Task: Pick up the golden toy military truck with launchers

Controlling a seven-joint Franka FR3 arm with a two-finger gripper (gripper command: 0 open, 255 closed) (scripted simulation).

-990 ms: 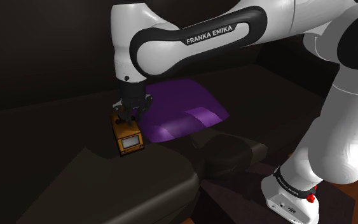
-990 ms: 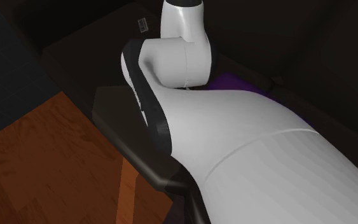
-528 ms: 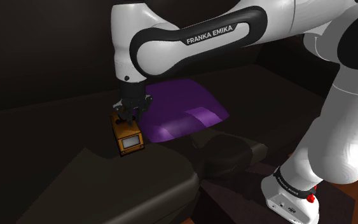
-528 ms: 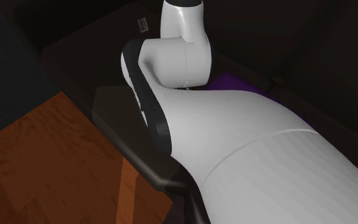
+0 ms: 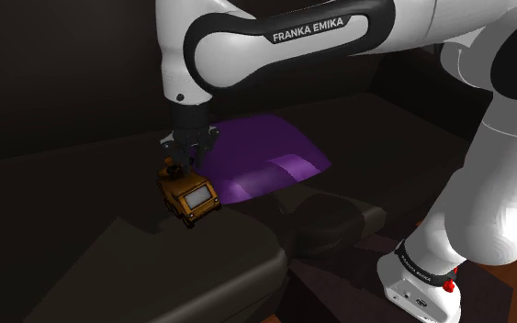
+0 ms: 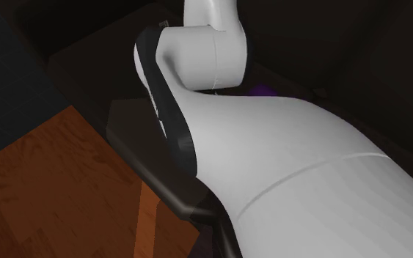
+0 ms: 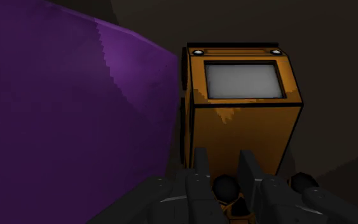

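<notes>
Truck in gripper (arm: FRANKA EMIKA)

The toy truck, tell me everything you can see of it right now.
The toy truck is a boxy orange-gold body with black edging, a pale grey windscreen panel and two small lights at its front. The claw is shut on its rear top, where black round parts sit. It sits tilted beside the purple shape, over a dark surface; contact below is unclear.
</notes>
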